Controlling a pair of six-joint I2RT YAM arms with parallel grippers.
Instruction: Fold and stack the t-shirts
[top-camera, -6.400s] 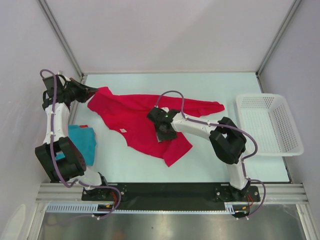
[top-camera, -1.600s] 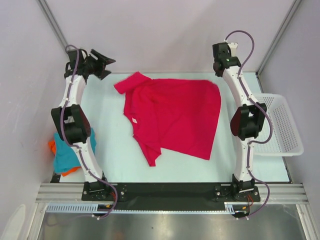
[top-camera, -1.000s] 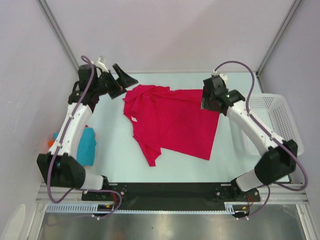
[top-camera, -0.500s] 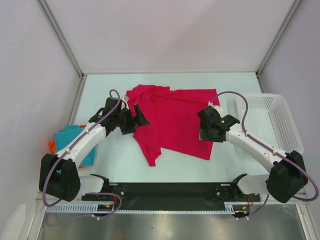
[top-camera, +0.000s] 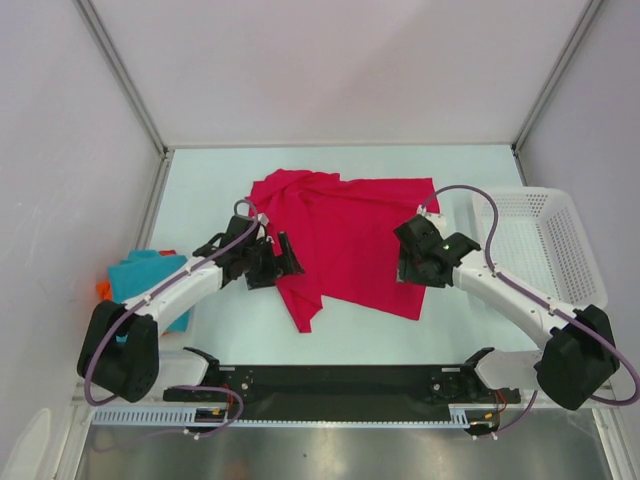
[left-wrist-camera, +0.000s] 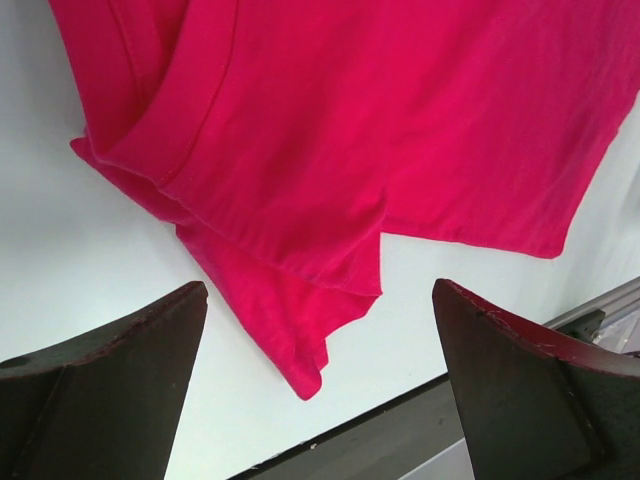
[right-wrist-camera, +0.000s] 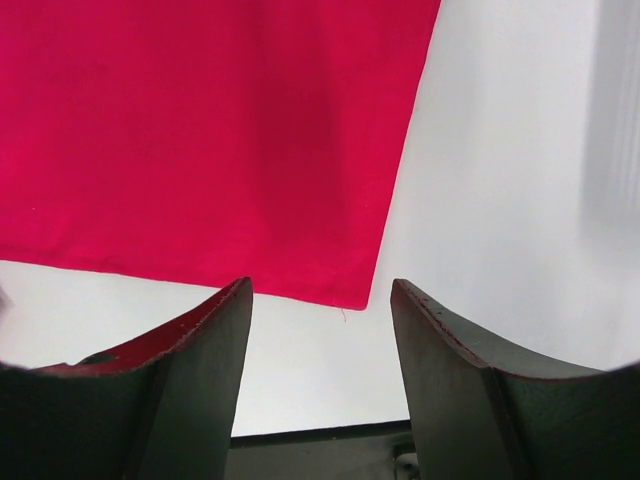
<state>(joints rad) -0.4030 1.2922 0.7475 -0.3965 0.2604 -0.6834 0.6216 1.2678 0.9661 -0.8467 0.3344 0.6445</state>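
Observation:
The large crimson-pink t-shirt (top-camera: 350, 230) lies spread on the pale table, its left side folded into a narrow strip that ends in a point near the front. My left gripper (top-camera: 290, 258) hovers open over that left folded edge; in the left wrist view the shirt (left-wrist-camera: 380, 120) and its folded point lie between and beyond the wide-apart jaws of the gripper (left-wrist-camera: 320, 290). My right gripper (top-camera: 410, 272) stands open above the shirt's near right corner (right-wrist-camera: 200, 130), nothing held in the gripper (right-wrist-camera: 320, 285). A teal-blue t-shirt (top-camera: 145, 275) on an orange one (top-camera: 102, 291) lies at the far left.
A white mesh basket (top-camera: 540, 250) stands at the table's right edge. The black base rail (top-camera: 340, 380) runs along the near edge. Bare table (top-camera: 215, 190) shows left of the shirt and along the front.
Over the last second both arms swung from the shirt's far corners down to its near part. In the last half second the left gripper shifted slightly nearer; the shirt lies still.

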